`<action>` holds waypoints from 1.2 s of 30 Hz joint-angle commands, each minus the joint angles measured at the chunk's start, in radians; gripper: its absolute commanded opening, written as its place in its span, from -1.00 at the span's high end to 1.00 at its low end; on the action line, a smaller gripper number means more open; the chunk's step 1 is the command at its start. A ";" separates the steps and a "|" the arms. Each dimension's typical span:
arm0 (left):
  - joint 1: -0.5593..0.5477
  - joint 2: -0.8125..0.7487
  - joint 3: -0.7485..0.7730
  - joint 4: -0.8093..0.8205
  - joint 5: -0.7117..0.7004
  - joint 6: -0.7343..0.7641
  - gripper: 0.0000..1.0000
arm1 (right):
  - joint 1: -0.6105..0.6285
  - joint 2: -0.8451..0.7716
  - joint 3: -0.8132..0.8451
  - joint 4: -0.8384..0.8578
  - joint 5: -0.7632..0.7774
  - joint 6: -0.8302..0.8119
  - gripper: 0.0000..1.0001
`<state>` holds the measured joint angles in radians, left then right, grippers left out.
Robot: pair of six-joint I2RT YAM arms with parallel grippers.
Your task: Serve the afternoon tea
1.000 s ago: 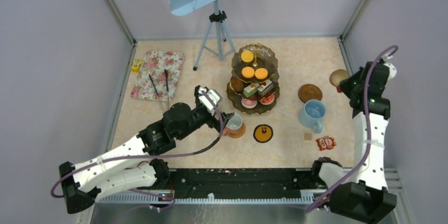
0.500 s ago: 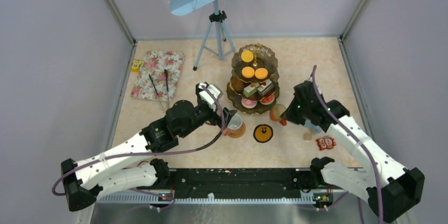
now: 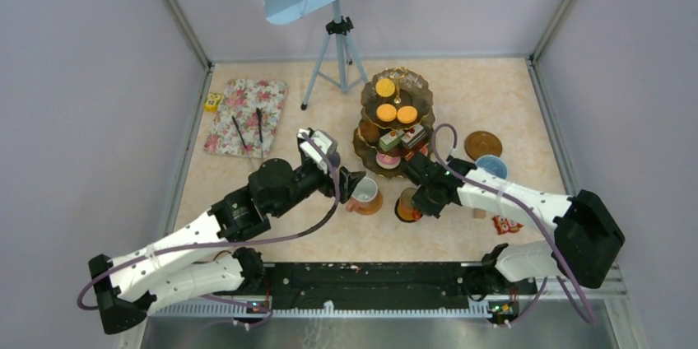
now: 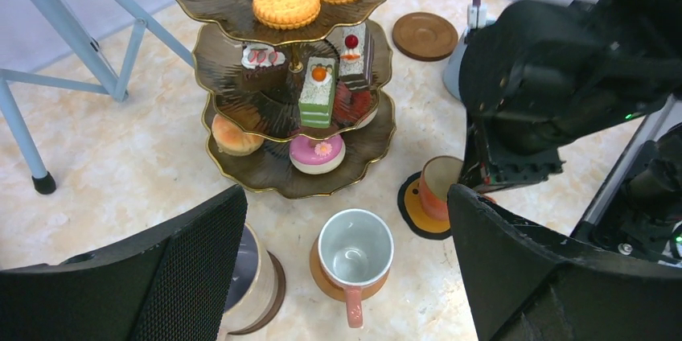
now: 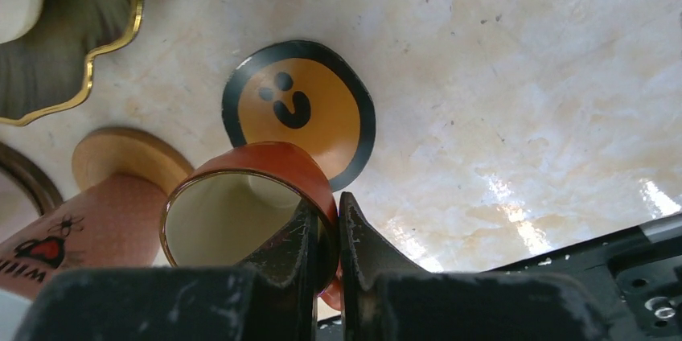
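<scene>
The right fingers (image 5: 326,216) are clenched on the rim of a small orange mug (image 5: 265,156), held tilted at the smiley-face coaster (image 5: 299,108) just in front of the tiered cake stand (image 3: 395,118); whether it rests there yet I cannot tell. The left fingers (image 4: 346,196) gape wide, released, above another small mug (image 4: 354,251) seated on its own coaster (image 4: 316,267), a pale mug (image 4: 256,277) just beside it. Serving looks well along: this mug needs setting down and letting go, and the blue mug (image 3: 494,165) stands on the bare counter (image 3: 494,94) near an empty brown coaster (image 3: 482,144).
</scene>
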<state>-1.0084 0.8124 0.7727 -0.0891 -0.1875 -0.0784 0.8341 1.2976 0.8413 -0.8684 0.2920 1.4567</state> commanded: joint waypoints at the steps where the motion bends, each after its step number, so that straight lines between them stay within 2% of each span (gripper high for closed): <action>1: 0.004 -0.062 0.019 -0.006 0.011 -0.033 -0.97 | 0.041 0.028 -0.008 0.017 0.059 0.171 1.00; 13: 0.004 -0.129 -0.015 -0.024 0.008 -0.019 -0.98 | 0.068 0.126 0.047 -0.039 0.102 0.247 0.97; 15: 0.004 -0.129 -0.016 -0.027 0.009 -0.014 -0.97 | 0.070 0.128 0.057 -0.042 0.106 0.241 0.87; 20: 0.004 -0.133 -0.033 -0.019 0.010 -0.011 -0.97 | 0.094 0.119 0.106 -0.113 0.135 0.227 0.19; 24: 0.004 -0.115 -0.037 -0.009 0.012 0.001 -0.97 | 0.104 0.063 0.138 -0.154 0.174 0.180 0.05; 28: 0.004 -0.094 -0.029 -0.004 0.011 0.013 -0.98 | 0.104 -0.055 0.133 -0.124 0.252 0.063 0.01; 32: 0.004 -0.082 -0.023 0.003 -0.007 0.014 -0.98 | 0.081 -0.198 0.092 -0.072 0.384 -0.122 -0.13; 34: 0.004 -0.077 -0.020 0.008 -0.013 0.014 -0.97 | 0.037 -0.262 0.079 -0.041 0.434 -0.238 -0.17; 36: 0.004 -0.070 -0.014 0.009 -0.017 0.012 -0.98 | -0.067 -0.315 0.056 0.044 0.417 -0.413 -0.24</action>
<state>-1.0084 0.7341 0.7414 -0.1329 -0.1825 -0.0757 0.8879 1.0733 0.9310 -0.9390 0.6025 1.3624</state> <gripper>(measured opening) 0.987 0.603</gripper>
